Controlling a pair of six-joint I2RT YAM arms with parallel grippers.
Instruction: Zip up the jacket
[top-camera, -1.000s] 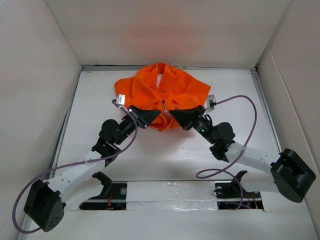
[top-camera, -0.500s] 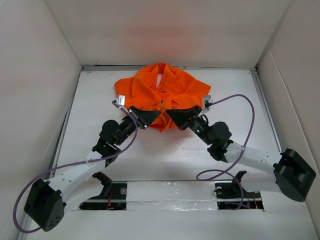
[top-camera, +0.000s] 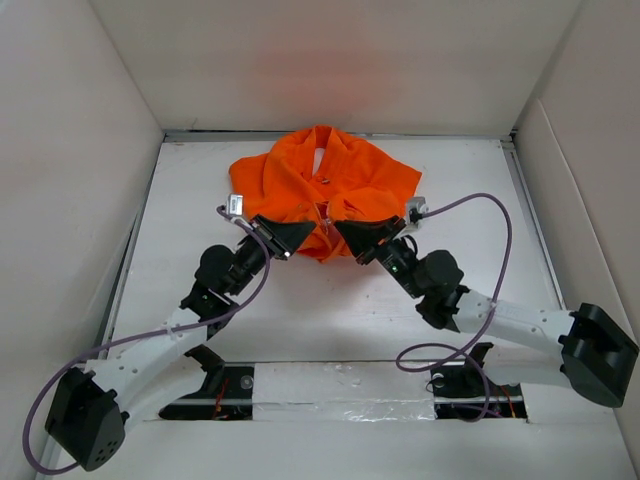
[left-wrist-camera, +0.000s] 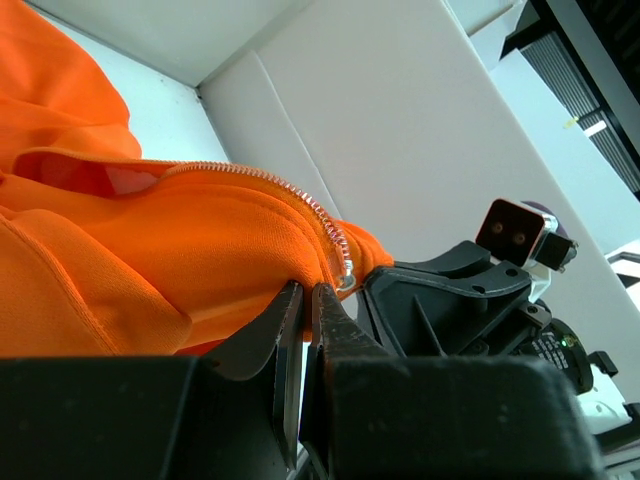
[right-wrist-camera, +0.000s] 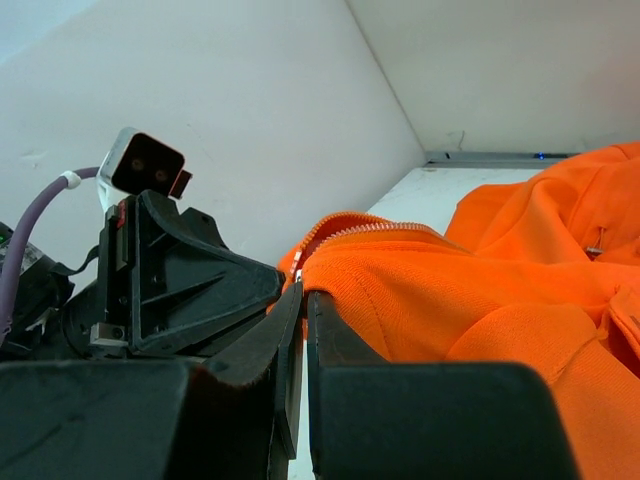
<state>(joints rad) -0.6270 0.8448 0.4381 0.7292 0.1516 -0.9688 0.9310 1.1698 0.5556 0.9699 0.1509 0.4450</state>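
The orange jacket lies bunched at the far middle of the table, collar away from me. My left gripper is shut on the jacket's bottom hem by the left zipper edge; the silvery zipper end sits just past its fingertips. My right gripper is shut on the hem by the right zipper edge. The two grippers face each other, almost touching, at the jacket's near edge. Each wrist view shows the other gripper close by, the right gripper in one and the left gripper in the other.
White walls enclose the table on the left, back and right. Purple cables loop from both arms over the table. The arm bases stand at the near edge.
Both grippers have stayed about where they were at the jacket's near hem, the right one turning slightly. The hem between them looks about the same.
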